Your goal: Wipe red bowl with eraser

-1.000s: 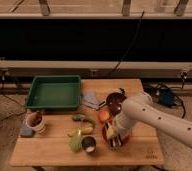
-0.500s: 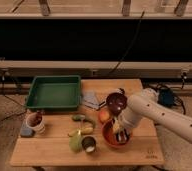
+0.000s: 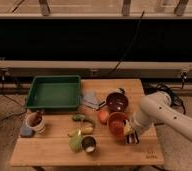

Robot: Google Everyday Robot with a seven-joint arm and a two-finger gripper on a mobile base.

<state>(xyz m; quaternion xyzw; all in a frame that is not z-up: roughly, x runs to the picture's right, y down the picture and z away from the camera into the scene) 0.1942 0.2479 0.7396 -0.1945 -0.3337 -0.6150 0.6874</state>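
The red bowl [image 3: 117, 123] sits on the wooden table [image 3: 49, 150], right of centre. My gripper [image 3: 130, 134], at the end of the white arm [image 3: 156, 114] reaching in from the right, is low at the bowl's right front rim. It is shut on the eraser [image 3: 132, 139], a small black block with pale stripes, which is just outside the rim near the tabletop.
A dark maroon bowl [image 3: 116, 101] stands behind the red bowl, with a blue-grey cloth [image 3: 90, 98] to its left. An orange fruit [image 3: 103, 116], green items [image 3: 82, 130] and a metal can [image 3: 89, 145] lie left of the bowl. A green tray [image 3: 54, 92] is at the back left and a white cup [image 3: 35, 121] at the left.
My gripper and the eraser have moved from over the red bowl's inside to its right front rim. The arm has swung right.
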